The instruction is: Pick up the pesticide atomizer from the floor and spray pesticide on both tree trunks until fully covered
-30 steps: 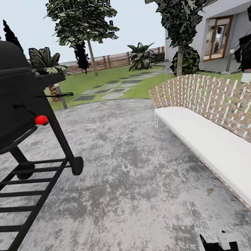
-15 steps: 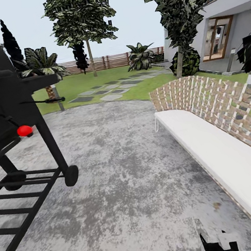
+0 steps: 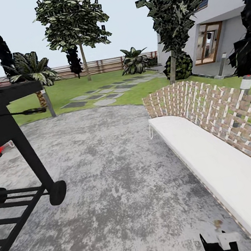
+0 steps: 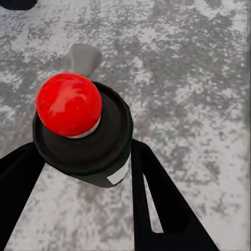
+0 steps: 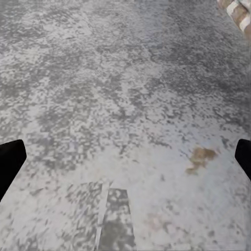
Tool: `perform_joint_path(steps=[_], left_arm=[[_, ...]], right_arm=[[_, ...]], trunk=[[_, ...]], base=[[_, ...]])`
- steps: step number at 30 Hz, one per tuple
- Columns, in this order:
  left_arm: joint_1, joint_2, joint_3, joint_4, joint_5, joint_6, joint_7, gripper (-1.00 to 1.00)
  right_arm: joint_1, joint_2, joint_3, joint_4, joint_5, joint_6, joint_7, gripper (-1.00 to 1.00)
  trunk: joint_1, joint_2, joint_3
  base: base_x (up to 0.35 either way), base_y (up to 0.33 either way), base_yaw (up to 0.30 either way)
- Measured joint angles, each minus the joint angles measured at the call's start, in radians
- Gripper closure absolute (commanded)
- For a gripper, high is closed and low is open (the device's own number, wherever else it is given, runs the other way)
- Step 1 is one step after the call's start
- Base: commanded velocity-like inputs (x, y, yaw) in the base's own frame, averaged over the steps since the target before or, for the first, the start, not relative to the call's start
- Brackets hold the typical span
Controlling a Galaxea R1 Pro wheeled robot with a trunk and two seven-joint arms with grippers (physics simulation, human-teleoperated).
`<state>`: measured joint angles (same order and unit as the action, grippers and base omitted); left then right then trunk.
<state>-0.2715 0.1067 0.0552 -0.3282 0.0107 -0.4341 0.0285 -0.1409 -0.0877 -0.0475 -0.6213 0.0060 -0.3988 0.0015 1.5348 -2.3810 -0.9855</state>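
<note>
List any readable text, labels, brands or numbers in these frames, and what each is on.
None: no words or numbers can be read.
The pesticide atomizer held in the left gripper bears a small white patch, blank as far as can be seen.
The grill and bench show no markings.

trees (image 3: 84, 63): several | bench (image 3: 214, 167): 1 | grill (image 3: 8, 133): 1 | pesticide atomizer (image 4: 83, 133): 1
</note>
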Motion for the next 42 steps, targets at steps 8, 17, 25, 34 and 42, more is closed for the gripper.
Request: perform_joint_path(steps=[8,17,25,34,42], left_arm=[[0.000,0.000,0.000,0.000,0.000,0.000,0.001,1.00],[0.000,0.001,0.001,0.000,0.000,0.000,0.001,1.00],[0.000,0.001,0.001,0.000,0.000,0.000,0.001,1.00],[0.000,0.001,0.000,0.000,0.000,0.000,0.001,1.00],[0.000,0.001,0.001,0.000,0.000,0.000,0.001,1.00]], right_arm=[[0.000,0.000,0.000,-0.001,-0.001,0.000,0.000,-1.00],[0.000,0.000,0.000,0.000,-0.001,0.000,0.000,-1.00],[0.000,0.000,0.000,-0.001,-0.001,0.000,0.000,-1.00],[0.000,0.000,0.000,-0.001,-0.001,0.000,0.000,-1.00],[0.000,0.000,0.000,-0.002,-0.001,0.000,0.000,-1.00]], trunk=[[0.000,0.000,0.008],[0.000,0.000,0.008],[0.000,0.000,0.012],[0.000,0.000,0.014],[0.000,0.000,0.015]], base=[[0.334,-0.067,0.000],[0.339,-0.003,0.000],[0.339,0.000,0.113],[0.339,0.000,0.039],[0.339,0.000,0.001]])
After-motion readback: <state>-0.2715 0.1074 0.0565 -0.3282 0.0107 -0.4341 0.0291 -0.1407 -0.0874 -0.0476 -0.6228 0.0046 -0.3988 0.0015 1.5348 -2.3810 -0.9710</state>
